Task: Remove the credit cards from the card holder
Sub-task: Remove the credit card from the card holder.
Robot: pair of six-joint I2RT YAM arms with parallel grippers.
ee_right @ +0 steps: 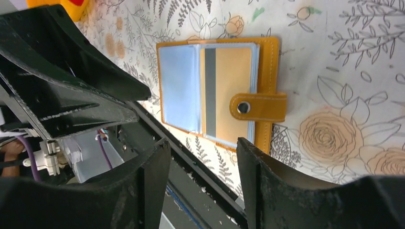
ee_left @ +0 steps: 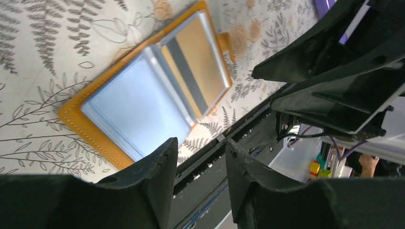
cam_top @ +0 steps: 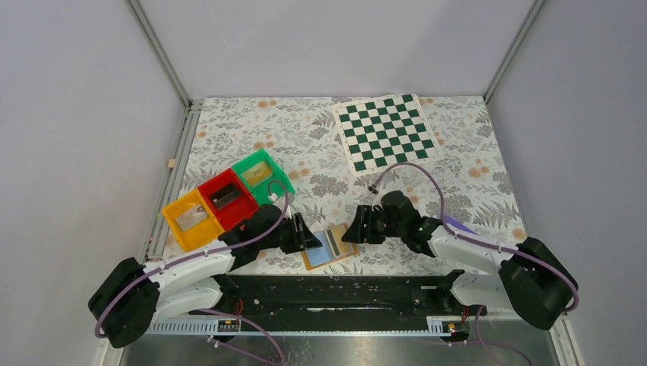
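Card holder [cam_top: 329,248] open, striped card [ee_right: 228,76] inside

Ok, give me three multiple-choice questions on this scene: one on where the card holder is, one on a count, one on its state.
1. Where does the card holder lie? A at the far right corner; B between the left gripper and the right gripper; C at the far left corner.
2. How many coloured bins sit to its left? A two; B five; C three.
3. The card holder is: A open flat, a credit card showing in a sleeve; B snapped shut; C lifted into the air.

Answers:
1 B, the top view shows it between the two grippers, near the arm bases.
2 C, yellow, red and green stand in a row.
3 A, both wrist views show the pale-blue inside and the strap undone.
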